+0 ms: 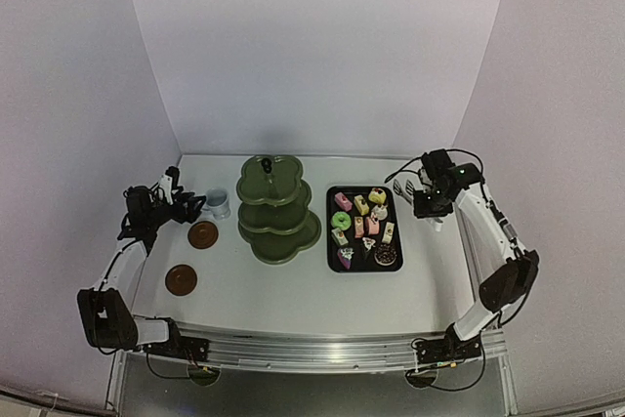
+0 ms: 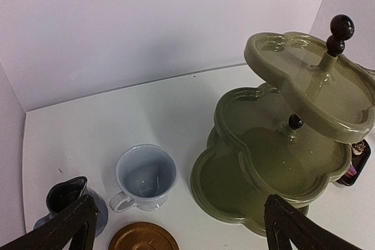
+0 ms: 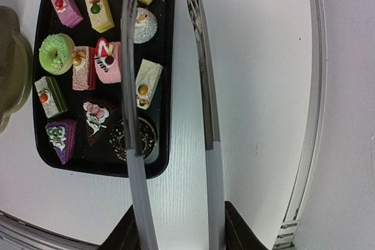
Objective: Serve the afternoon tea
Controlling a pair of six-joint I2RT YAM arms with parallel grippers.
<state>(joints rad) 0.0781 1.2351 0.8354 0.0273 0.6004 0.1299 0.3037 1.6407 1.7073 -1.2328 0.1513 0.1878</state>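
Gaping wide, the left fingers [image 2: 70, 229] hold nothing and hover low over the white bench [image 1: 420, 280] near its nine o'clock edge. Just ahead of them stand a dark-blue glazed cup [image 2: 65, 198] and, at its three o'clock, a pale-blue handled ceramic cup [image 2: 146, 175], both upright and apart. A round brown saucer [image 1: 203, 234] lies at six o'clock of the pale-blue cup; a second round brown saucer [image 1: 181, 280] lies farther off at seven o'clock. At three o'clock of the cups rises the olive-green three-tier flower-shaped stand [image 1: 278, 212], black knobs [image 2: 341, 27] on its post. At the stand's three o'clock lies a black rectangular tray [image 3: 166, 39], and all the small colourful cakes and doughnuts [image 3: 56, 52] sit on it. The right fingers [image 3: 120, 238] clamp a pair of long metal tongs [image 3: 205, 86] from outside, held above the bench at its three o'clock side; one blade hangs over the tray's three o'clock edge, the other over the bench just beside it.
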